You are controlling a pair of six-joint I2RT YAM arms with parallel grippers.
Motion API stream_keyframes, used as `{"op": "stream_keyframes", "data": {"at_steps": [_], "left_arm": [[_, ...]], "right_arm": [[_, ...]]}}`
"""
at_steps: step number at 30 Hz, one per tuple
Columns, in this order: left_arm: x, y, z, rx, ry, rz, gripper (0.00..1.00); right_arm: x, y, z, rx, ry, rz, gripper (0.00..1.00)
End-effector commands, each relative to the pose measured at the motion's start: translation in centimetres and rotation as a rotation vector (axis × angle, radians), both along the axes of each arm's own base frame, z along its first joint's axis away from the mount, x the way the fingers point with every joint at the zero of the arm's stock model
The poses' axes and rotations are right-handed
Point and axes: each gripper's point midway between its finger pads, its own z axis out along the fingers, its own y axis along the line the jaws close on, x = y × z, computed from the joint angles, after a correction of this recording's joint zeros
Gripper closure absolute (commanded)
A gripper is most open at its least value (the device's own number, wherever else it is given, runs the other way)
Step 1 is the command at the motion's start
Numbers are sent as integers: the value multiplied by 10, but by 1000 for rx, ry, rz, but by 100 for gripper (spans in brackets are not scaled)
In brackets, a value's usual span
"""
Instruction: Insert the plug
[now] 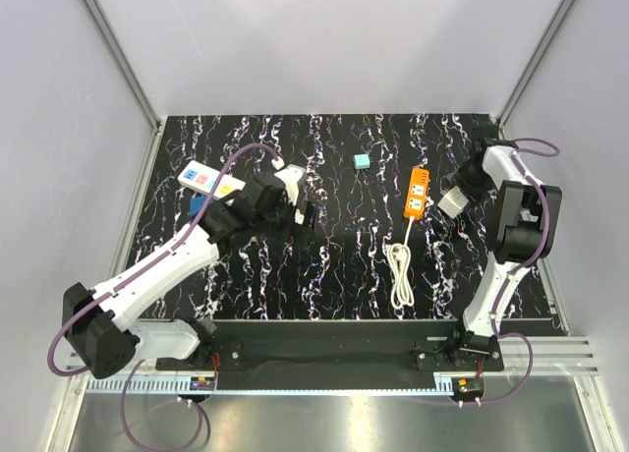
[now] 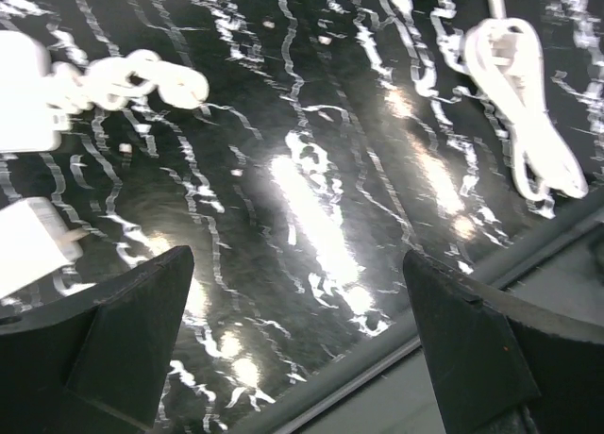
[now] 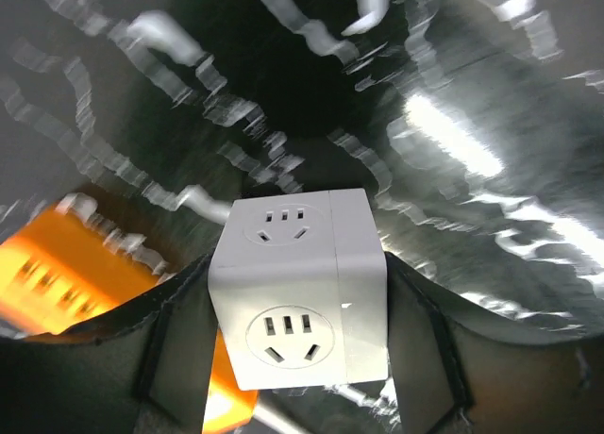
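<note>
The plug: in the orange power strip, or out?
Out. The plug sits in the right gripper, beside the orange power strip, not in it.

White cube plug (image 3: 300,288) — socket faces showing, slightly tilted.

The plug (image 3: 297,288) is white, the power strip (image 1: 418,194) orange, the cube (image 1: 362,161) teal, the tabletop (image 1: 344,265) black veined white.

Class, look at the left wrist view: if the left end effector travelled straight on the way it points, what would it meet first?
Most likely the bare marbled table; the left end effector points down at it, and the coiled white cable lies off to the side.
</note>
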Motion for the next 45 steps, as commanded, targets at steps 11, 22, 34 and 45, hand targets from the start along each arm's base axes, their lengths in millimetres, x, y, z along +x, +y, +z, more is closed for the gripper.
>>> {"op": "stream_keyframes", "data": {"at_steps": [11,22,34,45], "left_arm": [[-3,-35,206,-813,-193,-293,2],[-32,-46,273,-1052,-551,-610,3],[-79,-39,273,-950,-1179,-861,1],[-86,-41,306,-1087,-1378,-879,12]], "right_arm": [[-48,198,306,1038,-1029,563,100],[-177,293,432,1584,-1247,865,100],[-217,311,459,1781,-1212,867,100],[-232,327,473,1957,-1219,909,100]]}}
